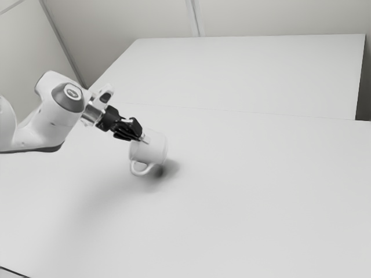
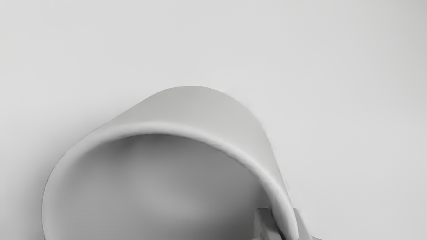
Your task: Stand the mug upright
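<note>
Pincer (image 1: 144, 139) closing on the wall of the mug (image 1: 150, 149): we are seeing one finger (image 2: 263, 224) pressing inside the mouth and the other (image 2: 302, 225) bearing on the outer face, the rim (image 2: 233, 150) passing between them. In the exterior view, the arm (image 1: 55, 116) is reaching in from about ten o'clock. The mug is lying over on its side in the grip rather than standing, its mouth facing roughly nine o'clock, toward the pincer, and its handle (image 1: 139, 169) pointing down toward seven. A dark shadow (image 1: 159, 172) is falling on the surface (image 1: 232, 202) at five o'clock from the body; whether any part of the mug is touching down there, we are not able to tell.

Step in hand, as we are judging it: righting the gripped mug. The next move is calling for a turn of the wrist that is bringing the mouth up and the base down, with enough room for the handle to be swinging clear, before the base is settling flat and the fingers are parting. A thin hold on the rim may be letting the mug pivot.

Markings: we are finding no readable lettering on the mug; a round emblem (image 1: 72, 91) is showing on the arm, its writing too small for our reading.
</note>
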Tool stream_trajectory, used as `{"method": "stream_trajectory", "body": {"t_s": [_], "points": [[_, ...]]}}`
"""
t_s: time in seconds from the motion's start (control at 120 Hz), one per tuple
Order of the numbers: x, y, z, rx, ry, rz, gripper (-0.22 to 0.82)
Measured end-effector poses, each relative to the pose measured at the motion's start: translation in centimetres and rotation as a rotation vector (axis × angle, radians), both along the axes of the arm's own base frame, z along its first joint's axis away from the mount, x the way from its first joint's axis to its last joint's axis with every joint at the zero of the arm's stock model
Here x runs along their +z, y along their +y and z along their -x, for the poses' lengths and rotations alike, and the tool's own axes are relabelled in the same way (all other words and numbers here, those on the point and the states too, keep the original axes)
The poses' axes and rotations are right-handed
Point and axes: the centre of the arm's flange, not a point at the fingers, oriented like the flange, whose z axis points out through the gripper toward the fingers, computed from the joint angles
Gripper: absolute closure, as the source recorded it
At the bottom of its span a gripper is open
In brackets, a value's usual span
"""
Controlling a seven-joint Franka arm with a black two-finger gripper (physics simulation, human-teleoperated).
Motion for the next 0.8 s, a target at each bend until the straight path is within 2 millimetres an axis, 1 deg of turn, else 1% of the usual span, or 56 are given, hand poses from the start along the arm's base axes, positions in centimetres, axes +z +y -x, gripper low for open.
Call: {"method": "stream_trajectory", "body": {"t_s": [0.175,0.258,0.333,0.417,0.533,0.658,0.8], "points": [[1.8,-2.5,-0.3,0.039,0.069,-0.215,0.79],[1.9,-3.4,-0.2,0.082,0.118,-0.263,0.79],[1.8,-3.6,-0.1,0.132,0.166,-0.302,0.79],[1.3,-3.1,0.0,0.197,0.222,-0.340,0.79],[0.6,-1.7,0.2,0.294,0.296,-0.394,0.79],[1.3,-0.2,0.1,0.397,0.354,-0.433,0.79],[1.3,1.5,0.3,0.512,0.424,-0.448,0.79]]}}
